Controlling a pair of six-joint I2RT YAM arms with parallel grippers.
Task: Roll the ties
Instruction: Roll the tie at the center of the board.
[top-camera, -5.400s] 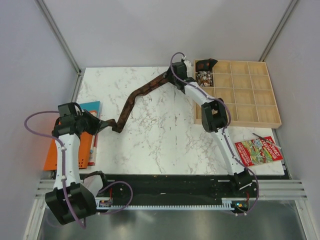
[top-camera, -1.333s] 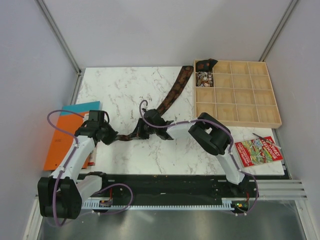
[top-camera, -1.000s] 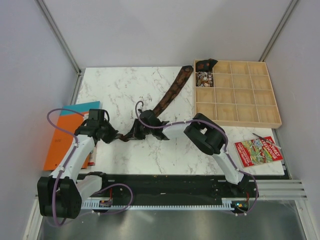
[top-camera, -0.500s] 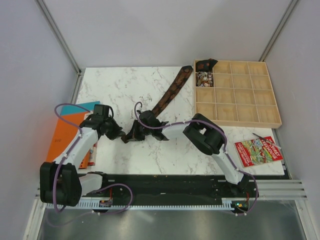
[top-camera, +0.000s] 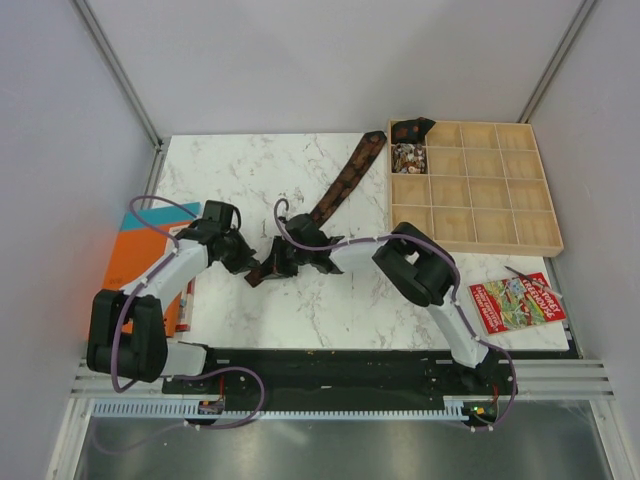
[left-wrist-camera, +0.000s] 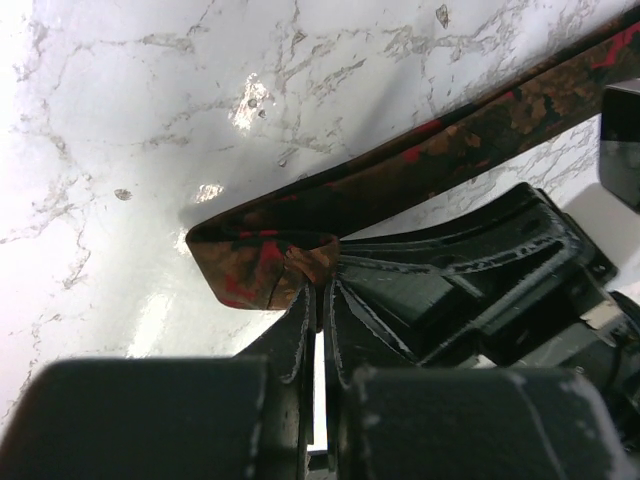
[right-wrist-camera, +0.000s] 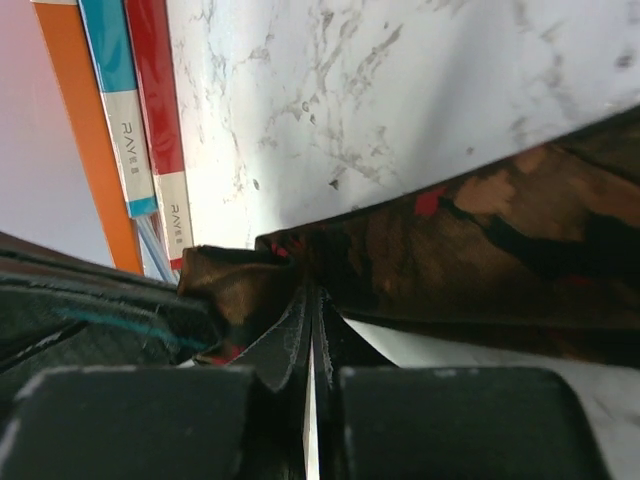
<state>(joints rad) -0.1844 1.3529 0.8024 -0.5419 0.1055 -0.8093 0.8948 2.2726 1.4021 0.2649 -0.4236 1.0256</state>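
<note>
A dark brown tie (top-camera: 340, 187) with a reddish pattern lies diagonally on the marble table (top-camera: 330, 300), from the wooden tray down to the middle. Its near end is folded over into a small bundle (top-camera: 258, 275). My left gripper (top-camera: 247, 264) comes at the bundle from the left and is shut on the fold (left-wrist-camera: 265, 260). My right gripper (top-camera: 273, 266) meets it from the right, shut on the same end of the tie (right-wrist-camera: 480, 240). In the left wrist view my left gripper (left-wrist-camera: 322, 290) pinches fabric, with the right gripper's black body just beside it. The right gripper (right-wrist-camera: 312, 292) pinches it too.
A wooden compartment tray (top-camera: 500, 215) stands at the back right, with a dark rolled tie (top-camera: 410, 129) in its top-left cell and a patterned bundle (top-camera: 407, 156) below it. Orange and teal books (top-camera: 130, 270) lie at the left edge. A colourful booklet (top-camera: 517, 301) lies at the right.
My left gripper has moved right, close up to the right gripper, and the tie's near end has bunched into a short fold between them. The long stretch of tie has shifted right and straightened.
</note>
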